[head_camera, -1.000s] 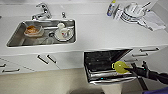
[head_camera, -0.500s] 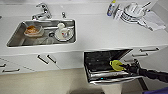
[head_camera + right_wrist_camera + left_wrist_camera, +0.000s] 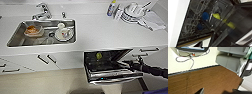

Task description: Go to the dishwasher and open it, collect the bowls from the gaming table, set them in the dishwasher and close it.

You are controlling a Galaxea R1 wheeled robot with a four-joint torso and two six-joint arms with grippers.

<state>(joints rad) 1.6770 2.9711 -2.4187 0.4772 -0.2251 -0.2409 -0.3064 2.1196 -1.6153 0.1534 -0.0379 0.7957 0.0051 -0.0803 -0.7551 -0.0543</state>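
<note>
White kitchen bench [image 3: 100,32] runs above the dishwasher [image 3: 110,72], door dropped open, dark inside. Yellow-green bowl [image 3: 99,55] sits in the rack; the right wrist view shows it beside the blue bowl [image 3: 205,15], wires partly hiding the blue one. Right hand [image 3: 133,64] at the door's edge, fingers blurred, cannot tell. Sink [image 3: 15,41] holds dishes. No writing readable.
</note>
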